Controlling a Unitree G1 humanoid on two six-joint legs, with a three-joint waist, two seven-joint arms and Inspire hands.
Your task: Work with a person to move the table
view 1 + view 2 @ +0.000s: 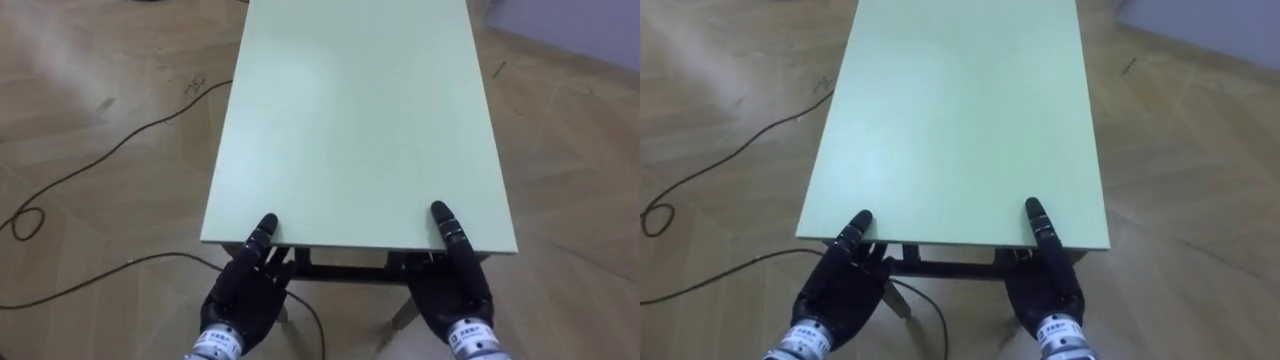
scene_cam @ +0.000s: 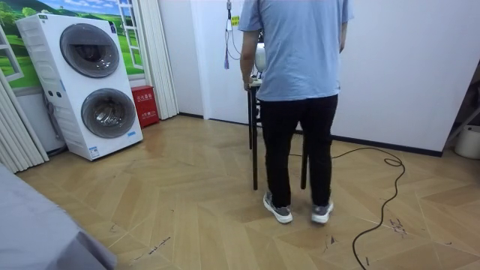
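A pale green table (image 1: 360, 120) with a dark frame stretches away from me over the wooden floor. My left hand (image 1: 245, 295) grips its near edge at the left corner, thumb lying on top and fingers curled under the top. My right hand (image 1: 450, 290) holds the near edge towards the right corner in the same way. In the room view a person (image 2: 300, 90) in a light blue shirt and black trousers stands with their back to the camera at the table (image 2: 255, 150), of which a dark leg shows. The person's body hides their right hand.
A dark cable (image 1: 80, 170) loops over the floor left of the table. In the room view, stacked washing machines (image 2: 94, 82) and a red box (image 2: 144, 105) stand at the left wall, and the same cable (image 2: 382, 195) runs across the floor on the right.
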